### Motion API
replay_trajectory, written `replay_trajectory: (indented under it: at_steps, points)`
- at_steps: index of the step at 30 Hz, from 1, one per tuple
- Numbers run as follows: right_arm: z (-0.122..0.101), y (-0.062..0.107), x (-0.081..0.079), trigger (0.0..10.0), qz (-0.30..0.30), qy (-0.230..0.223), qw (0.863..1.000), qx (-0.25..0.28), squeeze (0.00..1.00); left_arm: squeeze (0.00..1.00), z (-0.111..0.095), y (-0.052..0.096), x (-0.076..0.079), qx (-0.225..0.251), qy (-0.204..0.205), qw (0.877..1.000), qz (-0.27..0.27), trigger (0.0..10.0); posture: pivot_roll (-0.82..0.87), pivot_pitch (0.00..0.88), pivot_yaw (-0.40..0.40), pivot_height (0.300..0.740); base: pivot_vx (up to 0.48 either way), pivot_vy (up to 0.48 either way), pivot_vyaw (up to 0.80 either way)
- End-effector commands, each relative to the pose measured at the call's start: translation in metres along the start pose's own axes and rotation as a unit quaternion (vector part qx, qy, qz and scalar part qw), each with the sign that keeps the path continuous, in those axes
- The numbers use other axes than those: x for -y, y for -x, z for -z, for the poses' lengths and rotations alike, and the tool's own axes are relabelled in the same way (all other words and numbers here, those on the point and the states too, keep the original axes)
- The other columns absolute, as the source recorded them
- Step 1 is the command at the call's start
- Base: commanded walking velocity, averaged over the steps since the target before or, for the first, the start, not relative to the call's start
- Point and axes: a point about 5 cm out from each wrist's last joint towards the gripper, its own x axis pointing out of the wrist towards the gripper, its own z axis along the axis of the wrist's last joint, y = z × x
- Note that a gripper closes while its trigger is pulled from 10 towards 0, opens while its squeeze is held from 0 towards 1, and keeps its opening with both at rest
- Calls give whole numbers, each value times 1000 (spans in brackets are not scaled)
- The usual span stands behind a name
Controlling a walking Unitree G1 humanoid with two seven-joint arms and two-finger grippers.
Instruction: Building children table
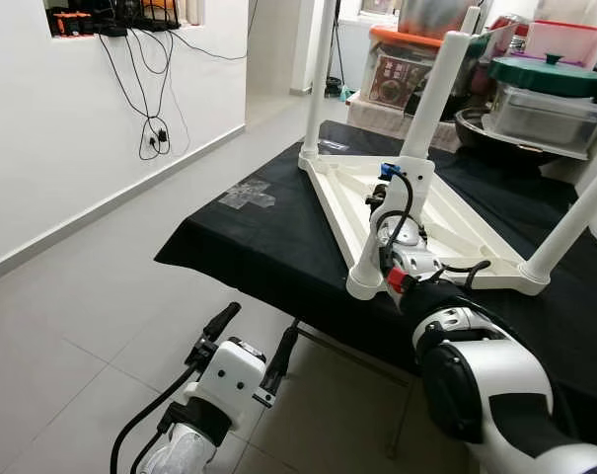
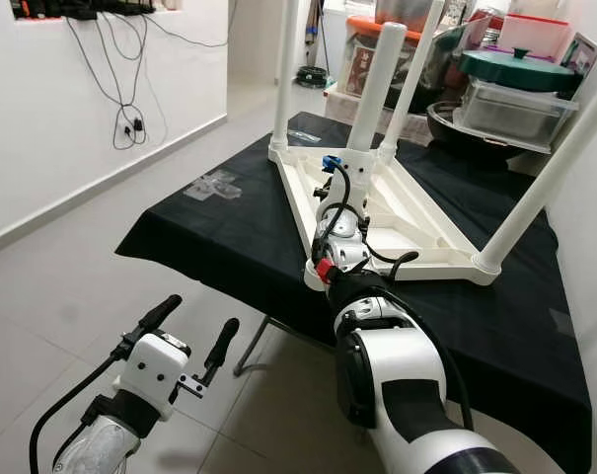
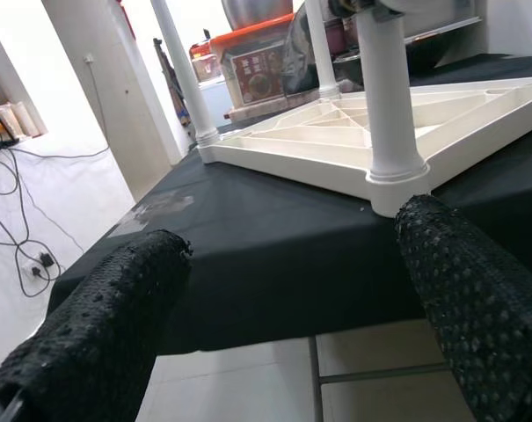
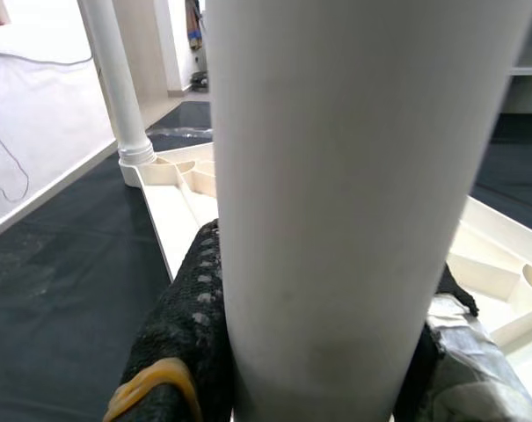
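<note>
I've got the right gripper (image 4: 314, 352) clamped around the near table leg (image 1: 428, 104); its long axis points up, tilted slightly. Upturned tabletop (image 1: 416, 212) lies on the black cloth (image 1: 259, 247). Left gripper (image 1: 251, 341) hangs spread wide, empty, beyond the cloth's edge.

Storage boxes (image 1: 545, 104), wall cables (image 1: 150, 89)

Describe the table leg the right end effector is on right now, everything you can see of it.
The near table leg is a smooth, white, plastic-looking round tube. It stands nearly upright, leaning slightly, with its foot in the near corner socket of the upside-down white tabletop, which lies on the black cloth. Its free end points up. The right end effector is shut on its lower part, black fingers on either side. Nothing else touches it.
</note>
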Motion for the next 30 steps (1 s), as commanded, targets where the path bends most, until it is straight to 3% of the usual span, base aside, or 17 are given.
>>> replay_trajectory:
  at_steps: [1,3,4,6,7,8,12,13,15,16,17,18,20,21,24,29,30]
  points:
    - [18,3,-2,10000,-18,-26,999,-31,0,0,3,0,3,-10,2,1000,7,10000,76,19,-128,740,0,0,0]
    - [16,5,-8,10000,-34,-42,998,-25,0,0,3,0,2,-10,2,1000,7,10000,76,19,-128,740,0,0,0]
    - [10,6,-14,10000,-70,-52,996,-1,1000,0,3,0,3,-10,2,1000,7,10000,75,18,-129,740,0,0,0]
    - [10,6,-14,10000,-70,-52,996,-1,1000,0,3,0,3,-10,2,1000,7,10000,75,18,-129,740,0,0,0]
    - [-1,7,-17,10000,-110,-37,992,52,824,0,4,0,3,-11,2,1000,7,10000,77,18,-131,740,0,0,0]
    - [-5,7,-18,10000,-126,-33,989,66,0,0,4,-1,3,-11,3,1000,7,10000,77,18,-131,740,0,0,0]
    - [-6,9,-25,10000,-215,-65,973,57,0,0,3,-1,3,-10,2,1000,6,10000,79,17,-133,740,0,0,0]
    - [-7,11,-28,10000,-277,-85,956,49,0,0,3,-1,3,-10,2,1000,6,10000,79,17,-134,740,0,0,0]
    - [-4,18,-33,10000,-416,-111,902,18,0,0,3,0,3,-9,3,1000,6,10000,79,17,-134,740,0,0,0]
    - [-4,18,-33,10000,-416,-111,902,18,0,0,3,0,3,-9,3,1000,6,10000,79,17,-134,740,0,0,0]
    - [-1,25,-34,10000,-500,-103,860,6,0,0,3,0,3,-9,3,1000,6,10000,76,18,-132,740,0,0,0]
    - [-1,25,-34,10000,-500,-103,860,6,0,0,3,0,3,-9,3,1000,6,10000,76,18,-132,740,0,0,0]
    - [5,37,-34,10000,-598,-86,797,-12,0,0,3,0,2,-8,3,1000,6,10000,76,17,-131,740,0,0,0]
    - [5,37,-34,10000,-598,-86,797,-12,0,0,3,0,2,-8,3,1000,6,10000,76,17,-131,740,0,0,0]
    - [24,55,-37,10000,-701,0,712,-38,0,0,3,1,3,-9,3,1000,7,10000,79,13,-131,740,0,0,0]
    - [28,58,-37,10000,-717,10,695,-46,0,0,3,1,3,-9,3,1000,8,10000,79,13,-131,740,0,0,0]
    - [33,58,-42,6627,-703,24,709,-55,0,0,3,1,3,-9,3,1000,8,10000,85,10,-130,740,0,0,0]
